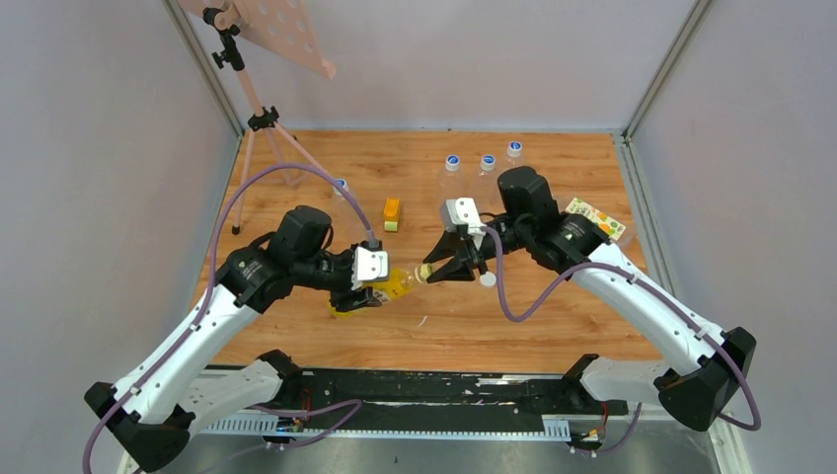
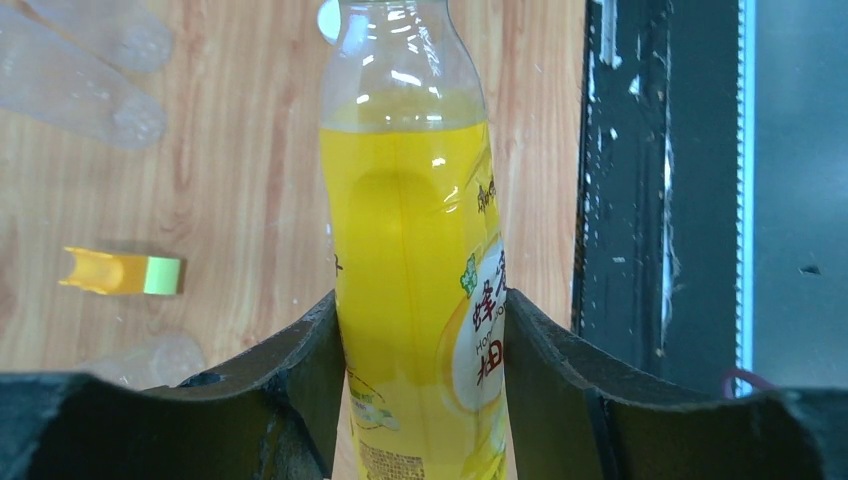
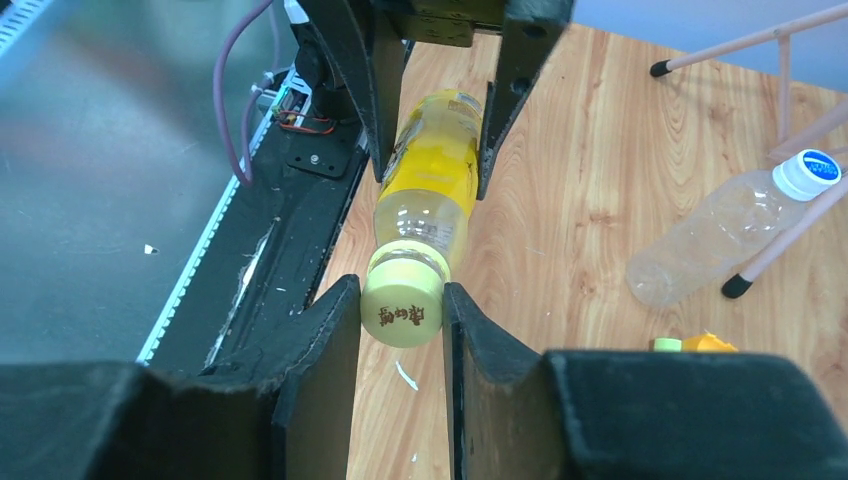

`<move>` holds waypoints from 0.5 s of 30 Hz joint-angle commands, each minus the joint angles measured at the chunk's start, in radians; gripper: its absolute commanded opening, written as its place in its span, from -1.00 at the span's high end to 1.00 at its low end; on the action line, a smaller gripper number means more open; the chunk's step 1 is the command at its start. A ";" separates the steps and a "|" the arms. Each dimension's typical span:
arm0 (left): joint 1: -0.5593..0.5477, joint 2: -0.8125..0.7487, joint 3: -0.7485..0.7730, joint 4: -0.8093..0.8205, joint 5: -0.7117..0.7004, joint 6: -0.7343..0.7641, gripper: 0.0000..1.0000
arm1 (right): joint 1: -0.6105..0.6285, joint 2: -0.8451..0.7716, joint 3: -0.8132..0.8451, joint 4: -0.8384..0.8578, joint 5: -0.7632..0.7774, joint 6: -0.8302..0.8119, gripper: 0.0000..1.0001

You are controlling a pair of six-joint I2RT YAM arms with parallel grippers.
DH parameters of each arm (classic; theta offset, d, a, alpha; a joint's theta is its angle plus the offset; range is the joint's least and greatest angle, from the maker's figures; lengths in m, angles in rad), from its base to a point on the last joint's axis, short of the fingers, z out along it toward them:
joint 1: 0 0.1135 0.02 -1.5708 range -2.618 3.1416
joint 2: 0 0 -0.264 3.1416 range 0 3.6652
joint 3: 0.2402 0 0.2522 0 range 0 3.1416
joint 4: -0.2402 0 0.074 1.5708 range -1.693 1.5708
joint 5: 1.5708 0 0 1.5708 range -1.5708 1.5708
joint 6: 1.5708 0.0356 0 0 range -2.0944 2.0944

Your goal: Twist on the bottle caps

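Observation:
My left gripper [image 1: 367, 288] is shut on the slim yellow bottle [image 1: 400, 284] and holds it lying sideways above the table; in the left wrist view [image 2: 420, 335] both fingers press its body [image 2: 410, 220]. My right gripper [image 1: 441, 270] is shut on the yellow cap [image 1: 424, 272], which sits on the bottle's neck; in the right wrist view [image 3: 400, 300] the cap [image 3: 403, 310] is squeezed between both fingers. A white cap [image 1: 488, 279] lies on the table by the right gripper. A clear bottle [image 3: 715, 230] with a blue-white cap [image 3: 808, 172] stands near the tripod.
Three clear bottles with blue caps [image 1: 486, 163] stand at the back. A wider bottle with an orange-green label [image 1: 597, 219] lies behind the right arm. An orange-and-green block [image 1: 392, 214] sits mid-table. A tripod [image 1: 262, 123] stands at the back left. A black rail [image 1: 424, 390] runs along the near edge.

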 commanded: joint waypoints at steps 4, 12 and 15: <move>-0.016 -0.091 -0.057 0.515 0.131 -0.101 0.75 | -0.025 0.076 0.030 0.022 -0.079 0.161 1.00; -0.053 -0.056 -0.053 0.556 0.043 -0.135 0.76 | -0.025 0.103 0.066 0.018 -0.006 0.304 1.00; -0.074 -0.040 -0.047 0.580 -0.027 -0.152 0.78 | -0.025 0.112 0.075 0.009 0.020 0.341 1.00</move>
